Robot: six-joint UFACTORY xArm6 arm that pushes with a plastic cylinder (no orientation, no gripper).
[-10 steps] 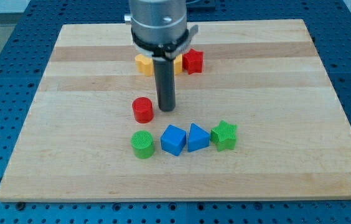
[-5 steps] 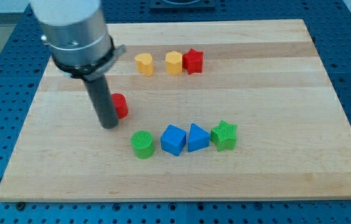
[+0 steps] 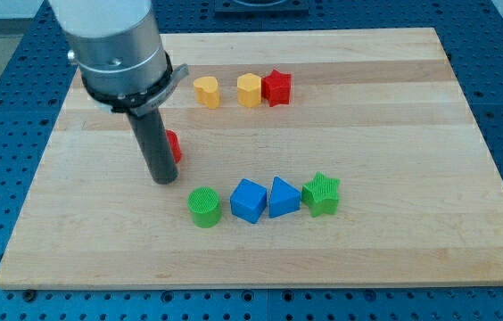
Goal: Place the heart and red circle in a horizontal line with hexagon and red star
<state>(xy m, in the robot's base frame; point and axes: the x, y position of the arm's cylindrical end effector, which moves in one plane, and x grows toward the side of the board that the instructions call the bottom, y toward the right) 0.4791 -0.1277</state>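
Note:
The yellow heart [image 3: 205,91], the yellow hexagon [image 3: 249,89] and the red star [image 3: 276,87] stand in a row near the view's top, the hexagon touching the star and the heart a little to its left. The red circle [image 3: 174,145] is lower and to the left, mostly hidden behind my rod. My tip [image 3: 163,178] rests on the board just below and left of the red circle, against it.
A row of blocks lies lower on the board: a green circle [image 3: 204,206], a blue cube [image 3: 249,200], a blue triangle [image 3: 283,197] and a green star [image 3: 321,193]. The wooden board [image 3: 394,160] sits on a blue perforated table.
My rod swept from the right of the red circle over to its left, then edged back right. The red circle moved left and slightly up and is now more hidden.

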